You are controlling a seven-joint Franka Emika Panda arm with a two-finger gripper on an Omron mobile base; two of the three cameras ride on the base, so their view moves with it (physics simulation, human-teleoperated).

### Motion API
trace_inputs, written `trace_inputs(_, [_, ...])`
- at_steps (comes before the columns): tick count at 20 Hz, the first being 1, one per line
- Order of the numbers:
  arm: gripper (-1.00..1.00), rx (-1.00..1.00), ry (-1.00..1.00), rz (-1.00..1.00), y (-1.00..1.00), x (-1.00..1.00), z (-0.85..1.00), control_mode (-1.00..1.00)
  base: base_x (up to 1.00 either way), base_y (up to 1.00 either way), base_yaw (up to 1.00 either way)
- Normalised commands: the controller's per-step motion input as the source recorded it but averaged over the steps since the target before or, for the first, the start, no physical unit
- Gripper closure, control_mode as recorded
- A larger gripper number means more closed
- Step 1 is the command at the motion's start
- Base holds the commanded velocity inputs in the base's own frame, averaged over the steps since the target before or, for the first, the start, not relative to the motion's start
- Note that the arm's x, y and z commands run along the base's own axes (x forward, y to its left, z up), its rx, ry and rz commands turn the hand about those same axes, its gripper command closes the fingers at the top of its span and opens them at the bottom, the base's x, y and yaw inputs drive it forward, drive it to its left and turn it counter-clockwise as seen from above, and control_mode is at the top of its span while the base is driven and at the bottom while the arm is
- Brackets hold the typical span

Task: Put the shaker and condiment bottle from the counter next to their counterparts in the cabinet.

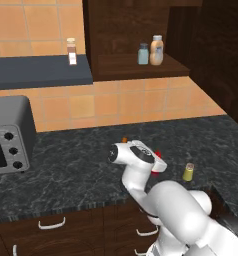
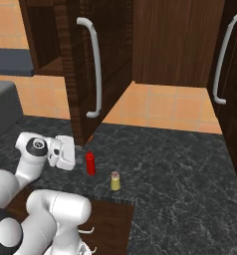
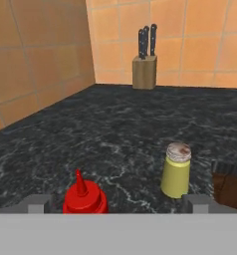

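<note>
Nearest the hand cam, the two-finger gripper (image 3: 118, 203) hangs low over the long black grey-marbled stone counter (image 3: 115, 129), fingers spread wide w/ nothing betw. them; the small bright red squeeze bottle w/ pointed cap (image 3: 84, 195) stands upright betw. the two tips, closer to one, apart from both. Just beside it, outside the jaws, stands the small squat yellow-green shaker w/ grey-silver cap (image 3: 176, 170), also upright. In the right base view both sit close to the counter's front edge, red bottle (image 2: 90, 163) just ahead of the white hand, shaker (image 2: 115, 181) nearer the edge where the worktop steps back at a cut-out corner. Bare stone lies open behind them to the tiled wall; a tan wooden knife block w/ dark handles (image 3: 144, 70) stands far back against the tiles. To the arm's left on the counter, a grey toaster oven w/ round knobs (image 1: 8, 135). Above, the dark brown wooden wall cabinet (image 1: 121, 35), door swung open, holds on its inner shelf a small pale blue-grey shaker (image 1: 143, 54) and taller tan-orange bottle w/ light cap (image 1: 156, 50), just beside each other, bare shelf to their left. A clear white-labelled jar (image 1: 71, 51) on the flat dark-blue wall shelf (image 1: 36, 71); label text too small to read
</note>
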Motion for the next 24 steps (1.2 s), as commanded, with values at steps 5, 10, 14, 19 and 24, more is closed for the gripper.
trace_inputs(5, [-1.0, 0.0, 0.0, 0.0, -0.01, 0.29, -0.03, -1.0, 0.0, 0.0, 0.0])
trace_inputs(10, [-1.0, 0.0, 0.0, 0.0, 0.0, 0.28, -0.11, -1.0, 0.0, 0.0, 0.0])
trace_inputs(14, [-1.0, 0.0, 0.0, 0.0, 0.0, 0.29, -0.22, -1.0, 0.0, 0.0, 0.0])
trace_inputs(19, [-1.0, 0.0, 0.0, 0.0, 0.01, 0.2, -0.15, -1.0, 0.0, 0.0, 0.0])
trace_inputs(24, [-1.0, 0.0, -0.01, -0.02, -0.05, 0.0, -0.26, -1.0, 0.0, 0.0, 0.0])
